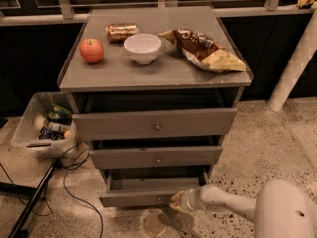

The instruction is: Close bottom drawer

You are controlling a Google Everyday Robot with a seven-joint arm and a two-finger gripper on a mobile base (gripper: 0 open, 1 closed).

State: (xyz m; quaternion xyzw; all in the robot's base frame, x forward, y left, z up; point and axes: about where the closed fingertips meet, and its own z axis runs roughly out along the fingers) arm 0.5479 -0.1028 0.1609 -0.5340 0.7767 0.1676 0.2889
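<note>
The bottom drawer (132,199) sits at the foot of the grey cabinet (163,76), just above the speckled floor (277,148). It stands pulled out, so its shallow inside shows behind the front panel. Its long axis runs left to right across the view, and the front with the small round knob (159,200) faces the camera. The gripper (177,203) is low down at the right part of that front panel, just right of the knob and touching or nearly touching the panel, on a white arm (225,206) reaching in from the lower right. The claw is released. Above, the middle drawer (156,157) and top drawer (154,125) also stand partly out. On the cabinet top lie an apple (92,50), a can (121,31), a white bowl (142,48) and a chip bag (205,51)
</note>
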